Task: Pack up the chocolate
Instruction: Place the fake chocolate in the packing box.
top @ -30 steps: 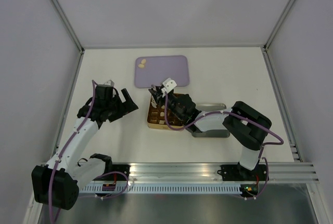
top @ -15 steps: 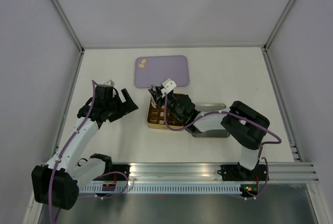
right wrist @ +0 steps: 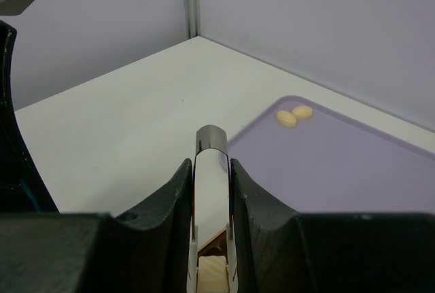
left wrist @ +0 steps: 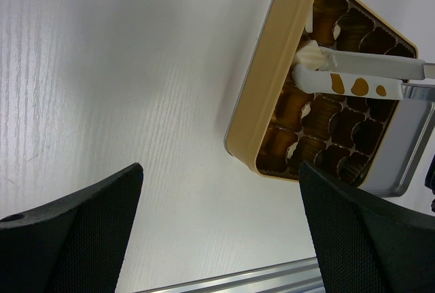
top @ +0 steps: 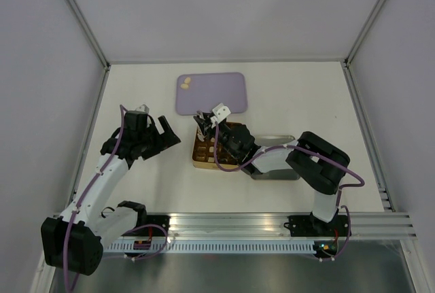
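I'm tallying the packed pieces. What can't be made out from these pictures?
- Top view: the right arm covers part of the gold tin, and its cells are too small to count.
- Left wrist view: the tweezers cross several cells, and dark pieces are hard to tell from dark liners.
- Right wrist view: the right gripper blocks nearly all of the tin. Only one pale chocolate shows.

1. The desk under the left end effector is showing a white, matt face with fine grain lines.
2. That end effector's fingers are looking like black plastic with a rough, woven texture.
3. The tin ahead of it is gleaming as smooth, satin gold metal.
4. The tweezers clamped in the right end effector are looking like dull, brushed metal.
5. The tray beyond them is appearing smooth, matt and plastic-like.
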Controlling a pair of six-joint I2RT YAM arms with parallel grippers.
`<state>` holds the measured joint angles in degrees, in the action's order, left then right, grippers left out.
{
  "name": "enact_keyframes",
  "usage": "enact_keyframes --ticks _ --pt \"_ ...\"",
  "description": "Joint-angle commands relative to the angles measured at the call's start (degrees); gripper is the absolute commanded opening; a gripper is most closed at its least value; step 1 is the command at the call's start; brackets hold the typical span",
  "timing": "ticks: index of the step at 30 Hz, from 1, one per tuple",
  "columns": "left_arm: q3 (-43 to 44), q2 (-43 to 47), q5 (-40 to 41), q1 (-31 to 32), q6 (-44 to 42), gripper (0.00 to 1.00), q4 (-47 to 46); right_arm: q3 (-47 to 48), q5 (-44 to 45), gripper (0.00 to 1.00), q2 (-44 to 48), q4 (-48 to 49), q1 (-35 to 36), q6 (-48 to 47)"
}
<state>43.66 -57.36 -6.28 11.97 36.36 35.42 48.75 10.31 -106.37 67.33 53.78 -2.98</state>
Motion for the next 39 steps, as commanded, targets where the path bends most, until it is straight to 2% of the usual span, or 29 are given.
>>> enact_keyframes --ticks 1,8,17,25,33,39 --pt "-0.2 1.2 -1.5 -0.3 -0.5 1.0 -1.1 0.1 -0.5 0.31 -0.2 3.7 0.3 0.6" --pt "-0.2 1.7 -1.4 -0.3 -0.4 1.0 -1.1 -0.2 -0.5 0.41 0.6 3.2 0.2 1.2" --pt "-0.3 2.1 -1.5 -0.3 -0.5 1.0 -1.1 -0.3 -0.5 0.39 1.8 2.5 0.2 1.7" --pt "0.0 1.9 -1.3 -0.3 -0.3 1.0 -1.1 0.4 -0.9 0.36 7.2 -0.3 0.2 2.8" --pt "0.5 1.8 -1.1 -0.3 -0.1 1.0 -1.3 6.3 -0.6 0.33 10.0 -6.3 0.0 2.8" --pt "0.8 1.6 -1.0 -0.3 -0.1 1.0 -2.1 17.2 -4.1 0.33 1.5 -7.3 -3.0 4.5"
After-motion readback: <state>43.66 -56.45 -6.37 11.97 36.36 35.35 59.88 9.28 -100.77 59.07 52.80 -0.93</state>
